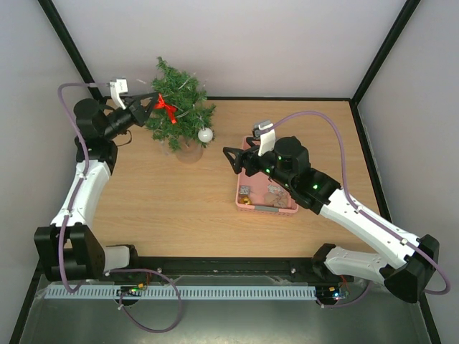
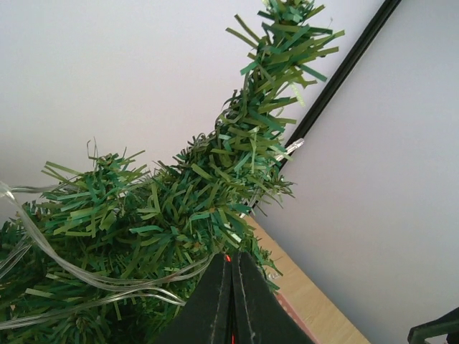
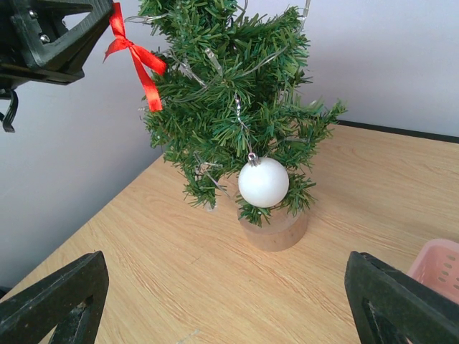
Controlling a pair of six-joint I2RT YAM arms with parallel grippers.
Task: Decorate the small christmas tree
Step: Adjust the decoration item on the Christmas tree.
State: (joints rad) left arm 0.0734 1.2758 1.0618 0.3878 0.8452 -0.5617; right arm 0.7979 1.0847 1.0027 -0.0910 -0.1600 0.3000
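The left jaws are pinched shut on a red ribbon bow (image 3: 136, 61), their tips pushed into the upper branches of the small dark green bristly christmas tree (image 1: 188, 93). The right jaws gape wide and empty. The tree stands ahead of them on the wooden counter (image 1: 179, 208), with a pink plastic basket (image 1: 267, 209) below them.

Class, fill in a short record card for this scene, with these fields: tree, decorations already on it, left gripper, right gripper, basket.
Tree: small christmas tree, upright at the far left of the table
Decorations on it: white ball hanging low; clear light string through the branches
Left gripper: shut on a red bow, at the upper branches
Right gripper: open, empty, facing the tree
Basket: pink basket under the right arm, holding a few items too small to identify
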